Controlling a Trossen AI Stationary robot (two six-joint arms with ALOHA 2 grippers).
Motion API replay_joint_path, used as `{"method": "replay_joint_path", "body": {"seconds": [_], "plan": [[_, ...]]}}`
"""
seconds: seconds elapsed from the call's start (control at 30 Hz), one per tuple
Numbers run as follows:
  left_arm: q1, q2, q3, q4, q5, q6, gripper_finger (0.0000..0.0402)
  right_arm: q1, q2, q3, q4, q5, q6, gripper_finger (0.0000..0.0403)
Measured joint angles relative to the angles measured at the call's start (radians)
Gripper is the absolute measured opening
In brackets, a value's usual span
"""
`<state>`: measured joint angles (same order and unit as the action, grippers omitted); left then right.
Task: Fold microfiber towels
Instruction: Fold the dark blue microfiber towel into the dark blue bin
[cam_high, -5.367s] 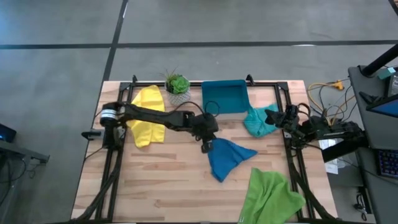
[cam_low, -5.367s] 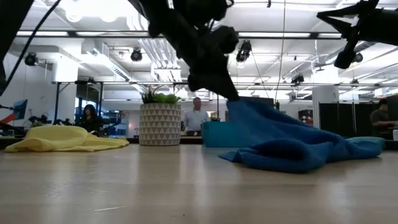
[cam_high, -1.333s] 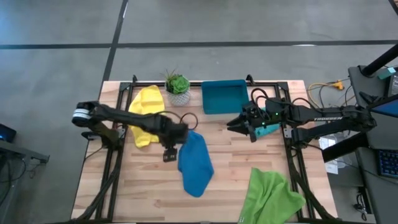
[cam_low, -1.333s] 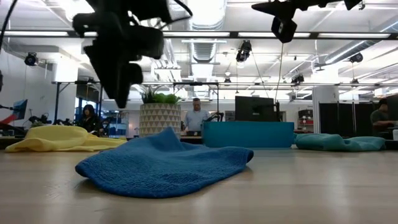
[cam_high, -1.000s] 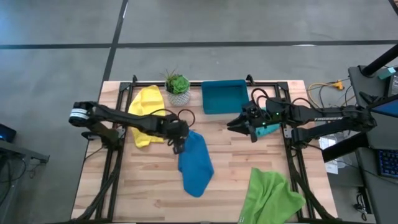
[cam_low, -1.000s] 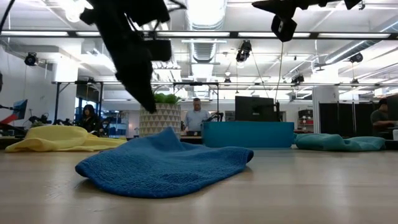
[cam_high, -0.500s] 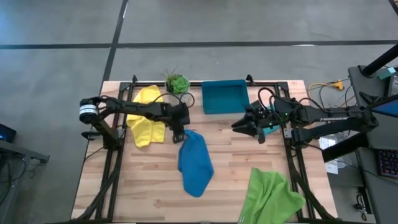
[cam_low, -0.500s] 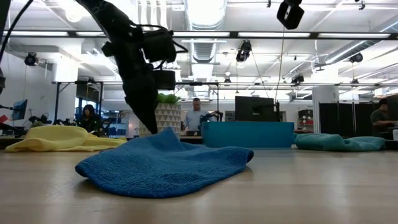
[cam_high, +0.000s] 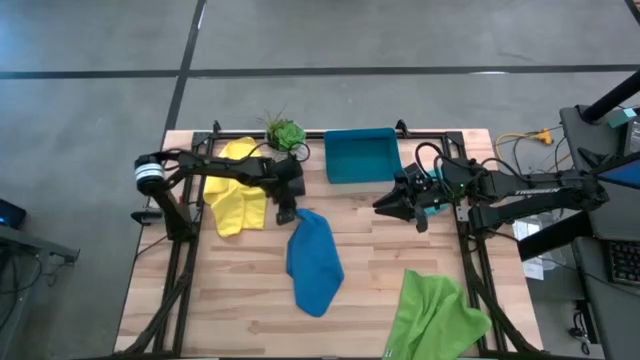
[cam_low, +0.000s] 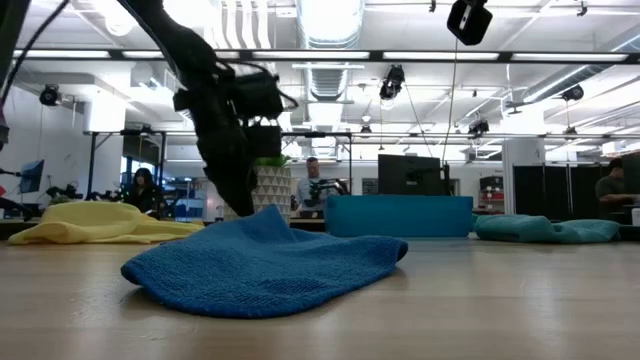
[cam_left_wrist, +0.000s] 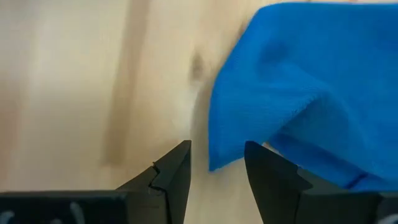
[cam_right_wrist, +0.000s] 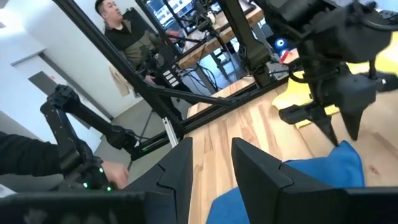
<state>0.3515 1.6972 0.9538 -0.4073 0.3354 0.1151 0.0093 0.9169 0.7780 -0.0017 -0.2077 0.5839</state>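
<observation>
High view shows my left fingers (cam_high: 286, 214) parted with nothing between them, just above the blue towel's (cam_high: 312, 260) far corner mid-surface (cam_high: 240, 300). My right fingers (cam_high: 384, 204) hover parted and empty near the tray (cam_high: 360, 155).

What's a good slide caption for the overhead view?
Left gripper poised open at the blue towel's far corner; right gripper hovers nearby.
</observation>
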Motion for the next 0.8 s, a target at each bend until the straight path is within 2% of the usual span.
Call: {"method": "replay_joint_path", "body": {"seconds": [0.13,0.33,0.43,0.57,0.7,0.8], "plan": [[-0.002,0.061,0.017,-0.006,0.044,-0.029,0.0136,0.0,0.0,0.0,0.004,0.0,0.017,0.0107],[-0.003,0.074,0.016,0.01,0.115,-0.038,0.0127,0.006,0.0,0.0,0.004,0.002,0.026,0.0107],[-0.006,0.073,0.012,0.007,0.122,-0.039,0.009,0.006,0.0,0.0,0.003,0.011,0.025,0.0107],[-0.006,0.064,0.009,-0.005,0.125,-0.061,0.0013,0.008,0.0,0.0,0.004,0.03,0.021,0.0107],[-0.006,-0.016,0.025,-0.014,0.123,-0.081,0.0003,0.008,0.0,0.0,0.006,0.038,0.013,0.0107],[-0.014,-0.109,0.059,-0.079,0.102,-0.082,0.0001,0.008,0.001,0.0,0.013,0.076,0.01,0.0107]]}}
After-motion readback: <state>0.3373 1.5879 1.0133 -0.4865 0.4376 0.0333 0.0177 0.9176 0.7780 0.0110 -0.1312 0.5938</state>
